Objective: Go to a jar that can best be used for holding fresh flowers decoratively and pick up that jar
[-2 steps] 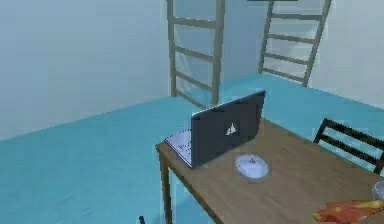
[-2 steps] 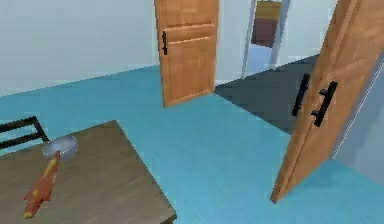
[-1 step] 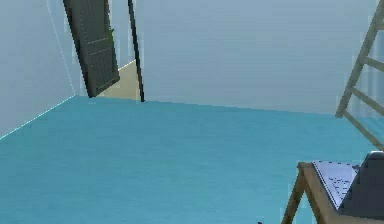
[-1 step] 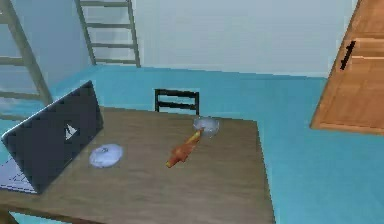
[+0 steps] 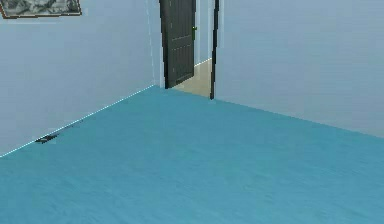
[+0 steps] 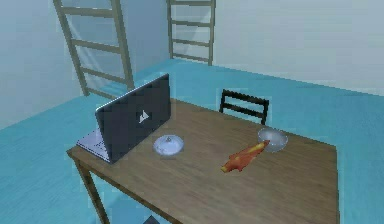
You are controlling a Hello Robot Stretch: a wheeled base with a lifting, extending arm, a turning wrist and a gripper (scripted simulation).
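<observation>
White round object [image 6: 168,146] and grey bowl [image 6: 272,138] right of the laptop [image 6: 130,125]; the jar is probably fragile, slick, best held mid-body; gripper jaws' state cannot be told

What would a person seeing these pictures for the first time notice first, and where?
Probably the open laptop on the left end of the wooden table in the arm side view, with an orange-red thing lying toward its right. In the forward view, the dark door in the far corner stands out above the teal floor.
</observation>
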